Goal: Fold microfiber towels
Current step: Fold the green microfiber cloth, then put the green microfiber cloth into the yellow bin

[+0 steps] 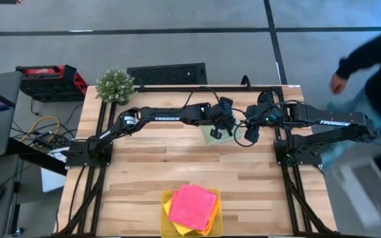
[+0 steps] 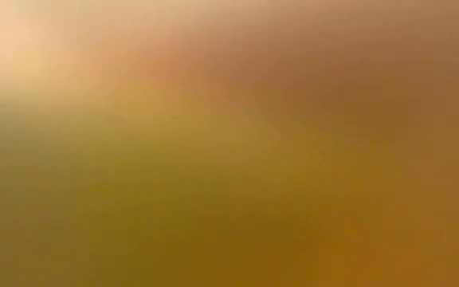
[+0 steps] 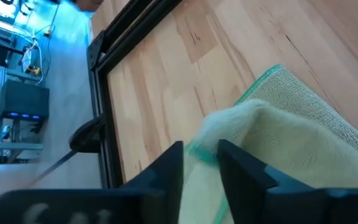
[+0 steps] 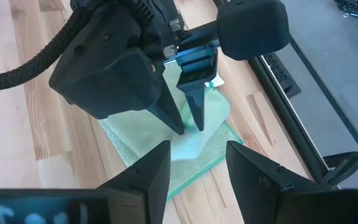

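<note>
The pale green towel (image 1: 213, 134) lies on the bench (image 1: 177, 165) near its far edge, between the 2 arms. The left tool (image 4: 188, 121) has its 2 fingers opening above a raised fold of that cloth; the left wrist view shows the cloth beyond the gap between them. The right tool (image 4: 197, 168) hovers well above the same towel with its fingers spread, gripping nothing.

To fold it well, the left tool should likely grip an edge and carry it straight across to the opposite hem, low over the bench, so the cloth does not drag or twist. The right tool could pin the lower layer before the release.

The hot pink towel (image 1: 193, 205) tops the other cloths in the yellow tray (image 1: 166, 225) at the near edge.
</note>
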Tool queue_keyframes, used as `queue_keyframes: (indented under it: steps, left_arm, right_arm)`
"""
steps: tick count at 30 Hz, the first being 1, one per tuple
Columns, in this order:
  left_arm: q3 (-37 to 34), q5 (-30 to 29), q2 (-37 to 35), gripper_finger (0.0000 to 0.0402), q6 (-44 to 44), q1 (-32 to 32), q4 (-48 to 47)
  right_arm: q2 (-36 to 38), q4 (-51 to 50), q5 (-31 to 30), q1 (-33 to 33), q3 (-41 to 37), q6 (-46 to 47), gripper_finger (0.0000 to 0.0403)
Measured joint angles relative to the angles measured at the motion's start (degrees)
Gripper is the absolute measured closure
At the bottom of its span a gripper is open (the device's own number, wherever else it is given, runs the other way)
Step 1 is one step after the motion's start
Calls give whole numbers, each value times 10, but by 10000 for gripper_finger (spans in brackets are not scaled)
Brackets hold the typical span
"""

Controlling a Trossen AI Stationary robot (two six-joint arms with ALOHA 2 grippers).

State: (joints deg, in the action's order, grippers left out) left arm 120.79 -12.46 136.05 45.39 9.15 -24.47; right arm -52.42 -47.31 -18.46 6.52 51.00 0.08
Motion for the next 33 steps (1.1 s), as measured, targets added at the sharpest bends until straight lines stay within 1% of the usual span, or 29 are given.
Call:
queue_keyframes:
  steps: [3, 6, 8, 10, 11, 13, 15, 17, 18, 20, 22, 24, 27, 29, 33]
  left_arm:
    - [0, -15, 0, 286, -11, -2, -2]
    - [2, -62, 0, 271, -45, -6, -15]
    - [14, -86, 0, 266, -58, -9, -64]
    - [32, -79, 0, 265, -89, -12, -132]
    - [42, -58, 0, 265, -110, -13, -175]
    - [57, 12, -1, 266, -138, -13, -267]
    - [56, 91, -2, 267, -137, -14, -347]
    - [51, 154, -1, 267, -118, -16, -395]
    - [42, 170, -1, 267, -112, -19, -393]
    - [20, 171, -1, 267, -104, -25, -374]
    - [0, 140, 0, 268, -103, -30, -355]
    - [-18, 103, 0, 268, -105, -34, -310]
    - [-30, 62, 0, 268, -104, -40, -284]
    - [-30, 49, 0, 268, -98, -44, -276]
    - [-30, 57, 0, 268, -95, -48, -276]
  right_arm:
    - [0, -1, 0, 0, 0, 0, 225]
    - [0, -5, 1, 0, 0, 0, 225]
    - [0, -6, 1, 0, 0, 0, 225]
    - [0, -6, 1, 0, 0, 0, 225]
    - [0, -7, 1, 0, 0, 0, 226]
    - [0, -6, 1, 0, 0, 0, 227]
    - [0, -5, 1, 0, 0, 0, 228]
    - [0, -5, 2, 0, 0, 0, 227]
    - [0, -5, 2, 0, 0, 0, 227]
    - [0, -5, 2, 0, 0, 0, 227]
    - [0, -5, 2, 0, 0, 0, 228]
    - [0, -5, 2, 0, 0, 0, 229]
    - [0, -5, 2, 0, 0, 0, 229]
    - [0, -5, 2, 0, 0, 0, 229]
    - [0, -5, 2, 0, 0, 0, 231]
